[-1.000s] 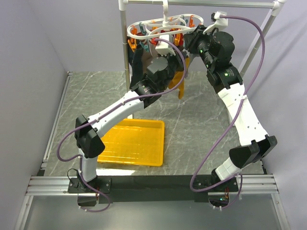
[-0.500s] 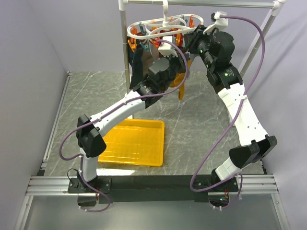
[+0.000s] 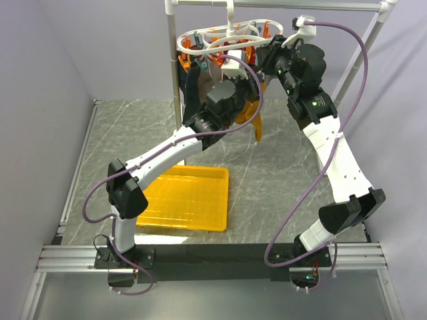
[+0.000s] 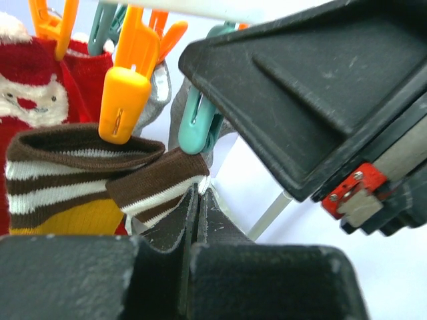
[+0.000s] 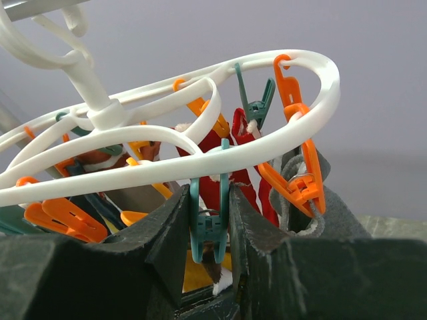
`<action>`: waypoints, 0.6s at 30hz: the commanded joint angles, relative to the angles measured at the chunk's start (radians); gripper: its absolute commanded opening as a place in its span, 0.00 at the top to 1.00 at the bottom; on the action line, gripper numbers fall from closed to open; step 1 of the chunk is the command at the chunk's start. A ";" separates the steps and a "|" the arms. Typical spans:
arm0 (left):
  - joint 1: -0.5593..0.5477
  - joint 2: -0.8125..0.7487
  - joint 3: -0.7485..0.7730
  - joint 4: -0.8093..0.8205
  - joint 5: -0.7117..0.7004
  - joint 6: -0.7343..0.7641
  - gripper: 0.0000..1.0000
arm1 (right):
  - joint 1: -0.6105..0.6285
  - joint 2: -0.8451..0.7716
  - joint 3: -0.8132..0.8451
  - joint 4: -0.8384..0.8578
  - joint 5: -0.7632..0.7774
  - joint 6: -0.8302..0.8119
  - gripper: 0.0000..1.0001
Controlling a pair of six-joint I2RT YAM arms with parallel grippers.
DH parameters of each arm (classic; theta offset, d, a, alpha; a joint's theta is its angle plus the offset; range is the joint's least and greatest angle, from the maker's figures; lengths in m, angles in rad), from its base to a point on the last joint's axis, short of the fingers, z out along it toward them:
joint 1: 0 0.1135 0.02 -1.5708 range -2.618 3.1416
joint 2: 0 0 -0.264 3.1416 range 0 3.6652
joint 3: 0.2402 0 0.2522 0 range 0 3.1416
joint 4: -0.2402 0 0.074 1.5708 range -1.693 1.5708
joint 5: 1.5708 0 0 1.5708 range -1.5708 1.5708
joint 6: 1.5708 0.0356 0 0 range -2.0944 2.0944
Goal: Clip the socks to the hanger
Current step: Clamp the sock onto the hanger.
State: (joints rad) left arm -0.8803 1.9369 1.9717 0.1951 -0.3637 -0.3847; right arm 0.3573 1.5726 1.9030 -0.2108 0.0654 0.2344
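Observation:
The white hanger (image 3: 227,33) hangs from the rack's top bar; its ring also shows in the right wrist view (image 5: 200,160). One mustard sock (image 3: 253,110) hangs below it. In the left wrist view, one brown-and-white striped cuff (image 4: 67,160) hangs from an orange clip (image 4: 125,93). My left gripper (image 4: 198,190) is shut on the second cuff (image 4: 157,183), just under a teal clip (image 4: 199,127). My right gripper (image 5: 208,193) is shut on a teal clip (image 5: 209,223), fingers on both sides. A bit of brown-and-white cuff (image 5: 220,273) shows at that clip's lower end.
Red socks (image 4: 40,87), a grey sock (image 5: 300,173) and a dark sock (image 3: 190,87) hang on other clips. The white rack pole (image 3: 175,73) stands left of the hanger. A yellow tray (image 3: 190,197) lies on the table below. Both arms crowd the hanger.
My left arm has barely moved at the hanger with the cuff. The hanging mustard sock has swung slightly right. The right arm has stayed put.

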 commanded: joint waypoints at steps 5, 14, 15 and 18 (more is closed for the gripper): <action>0.000 -0.007 0.067 0.053 -0.006 0.081 0.99 | 0.006 -0.029 0.011 0.027 0.021 -0.033 1.00; 0.000 -0.004 0.075 0.064 -0.006 0.106 0.99 | 0.009 -0.026 0.022 0.027 0.027 -0.038 1.00; -0.002 -0.004 0.075 0.064 -0.004 0.104 0.99 | 0.008 -0.028 0.024 0.027 0.025 -0.038 1.00; 0.000 0.000 0.078 0.069 0.002 0.110 0.99 | 0.008 -0.026 0.024 0.025 0.019 -0.035 1.00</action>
State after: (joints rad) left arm -0.8803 1.9419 2.0045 0.2058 -0.3645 -0.2996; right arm 0.3603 1.5726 1.9030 -0.2108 0.0681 0.2134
